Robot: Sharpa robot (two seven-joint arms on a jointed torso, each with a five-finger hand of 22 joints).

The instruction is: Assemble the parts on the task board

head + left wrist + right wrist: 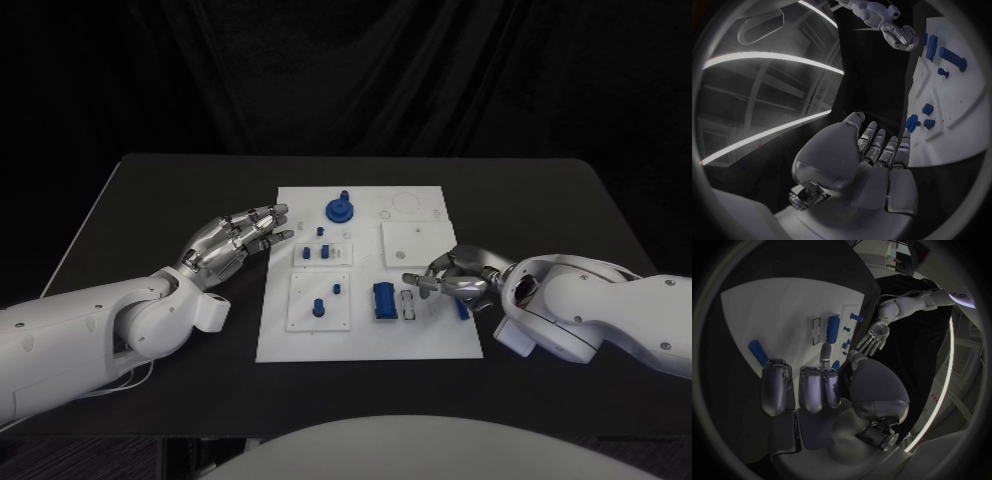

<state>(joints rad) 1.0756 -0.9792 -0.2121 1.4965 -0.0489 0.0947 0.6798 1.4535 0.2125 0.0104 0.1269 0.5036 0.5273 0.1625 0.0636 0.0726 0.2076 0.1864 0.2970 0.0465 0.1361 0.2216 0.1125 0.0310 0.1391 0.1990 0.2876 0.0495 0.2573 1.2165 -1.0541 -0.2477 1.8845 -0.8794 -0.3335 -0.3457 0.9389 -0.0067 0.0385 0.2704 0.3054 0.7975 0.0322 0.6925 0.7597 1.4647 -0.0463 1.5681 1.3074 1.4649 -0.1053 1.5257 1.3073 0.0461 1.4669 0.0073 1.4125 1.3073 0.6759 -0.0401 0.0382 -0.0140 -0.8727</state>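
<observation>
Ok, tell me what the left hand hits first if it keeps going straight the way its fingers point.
Probably the task board: the left hand is open beside its left edge, fingers aimed up and across toward the small blue parts near that edge. Its height above the table is unclear.

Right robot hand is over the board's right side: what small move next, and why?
Probably lower the right robot hand onto the blue bar by the task board's right edge; its fingers look empty and the bar lies loose beside them.
</observation>
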